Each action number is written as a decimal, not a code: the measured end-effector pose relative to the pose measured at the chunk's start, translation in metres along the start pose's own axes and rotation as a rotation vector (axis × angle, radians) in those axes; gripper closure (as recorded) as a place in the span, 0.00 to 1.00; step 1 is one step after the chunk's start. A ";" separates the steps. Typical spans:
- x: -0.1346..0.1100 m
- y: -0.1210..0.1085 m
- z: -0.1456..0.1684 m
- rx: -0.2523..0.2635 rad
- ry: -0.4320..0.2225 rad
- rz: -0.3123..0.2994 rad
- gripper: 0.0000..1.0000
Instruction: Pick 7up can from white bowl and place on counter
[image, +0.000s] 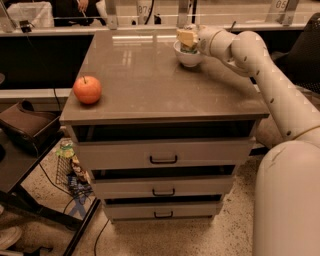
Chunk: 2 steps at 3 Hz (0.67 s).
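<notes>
The white bowl (188, 56) stands at the back right of the counter (150, 85). My gripper (186, 38) reaches in from the right and sits right over the bowl, at its rim. A small greenish-dark patch of the 7up can (189, 48) shows in the bowl just under the gripper. The gripper hides the rest of the can, and I cannot tell whether the can is gripped.
A red-orange apple (87, 89) sits near the counter's front left corner. The cabinet has three drawers with black handles (163, 160). A low dark side table (25, 150) and clutter on the floor lie to the left. A rail runs behind the counter.
</notes>
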<state>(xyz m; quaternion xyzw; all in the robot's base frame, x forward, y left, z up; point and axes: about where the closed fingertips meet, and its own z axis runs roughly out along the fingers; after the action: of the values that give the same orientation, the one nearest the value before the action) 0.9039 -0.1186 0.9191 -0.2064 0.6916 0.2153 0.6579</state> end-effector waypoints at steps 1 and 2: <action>-0.036 -0.001 -0.002 -0.003 -0.015 -0.051 1.00; -0.086 0.001 -0.011 -0.007 -0.028 -0.116 1.00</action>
<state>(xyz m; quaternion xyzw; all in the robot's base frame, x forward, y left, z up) 0.8987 -0.1241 1.0051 -0.2456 0.6684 0.1823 0.6780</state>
